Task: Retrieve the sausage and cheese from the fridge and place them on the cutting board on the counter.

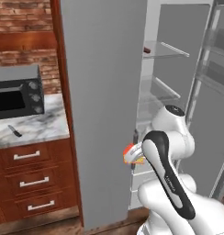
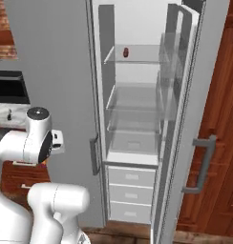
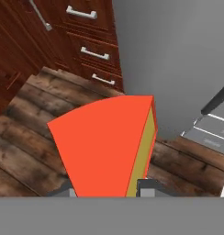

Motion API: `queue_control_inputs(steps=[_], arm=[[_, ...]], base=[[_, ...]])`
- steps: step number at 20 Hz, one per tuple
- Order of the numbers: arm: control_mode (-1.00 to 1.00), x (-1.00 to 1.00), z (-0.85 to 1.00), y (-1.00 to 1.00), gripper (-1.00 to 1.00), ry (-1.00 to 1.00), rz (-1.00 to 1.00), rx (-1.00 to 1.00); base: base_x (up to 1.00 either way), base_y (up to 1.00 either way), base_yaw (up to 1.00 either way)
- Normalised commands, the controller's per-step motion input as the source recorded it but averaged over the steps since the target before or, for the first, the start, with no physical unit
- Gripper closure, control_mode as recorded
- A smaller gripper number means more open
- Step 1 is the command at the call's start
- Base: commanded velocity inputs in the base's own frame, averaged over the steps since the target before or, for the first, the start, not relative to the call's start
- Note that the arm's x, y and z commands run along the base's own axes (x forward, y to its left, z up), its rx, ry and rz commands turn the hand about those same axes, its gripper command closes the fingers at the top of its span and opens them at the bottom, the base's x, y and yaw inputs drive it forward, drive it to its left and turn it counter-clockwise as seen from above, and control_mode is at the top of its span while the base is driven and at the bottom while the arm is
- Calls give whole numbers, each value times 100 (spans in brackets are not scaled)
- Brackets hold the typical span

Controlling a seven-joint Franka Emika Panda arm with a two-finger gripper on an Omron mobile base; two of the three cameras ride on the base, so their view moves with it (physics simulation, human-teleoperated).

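My gripper (image 1: 135,154) is shut on the cheese (image 1: 130,153), a yellow-orange wedge held low beside the front edge of the fridge's left door (image 1: 104,101). The hand view looks down past the cheese (image 3: 104,147), its red-orange face up, gripped between the gripper (image 3: 107,192) tips above the wooden floor. The sausage (image 2: 125,51), small and dark red, lies on the upper glass shelf of the open fridge (image 2: 137,119), and peeks past the door edge as the sausage (image 1: 145,49). The counter (image 1: 36,126) is at the left. The cutting board is out of view.
A microwave (image 1: 17,92) and a black-handled knife (image 1: 14,131) sit on the counter above wooden drawers (image 1: 33,181). The fridge's right door (image 2: 199,143) stands open toward me. White drawers (image 2: 130,190) fill the fridge's bottom. Drawer fronts (image 3: 93,53) show beyond the floor.
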Motion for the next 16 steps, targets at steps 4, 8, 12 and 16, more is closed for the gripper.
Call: queue_control_inputs(steps=[4,8,12,16], arm=[[100,0,0,0,100,0,0,0],[100,0,0,0,100,0,0,0],[100,0,0,0,100,0,0,0],[100,0,0,0,100,0,0,0]], base=[[-6,94,0],[0,94,0],[2,94,0],[14,94,0]])
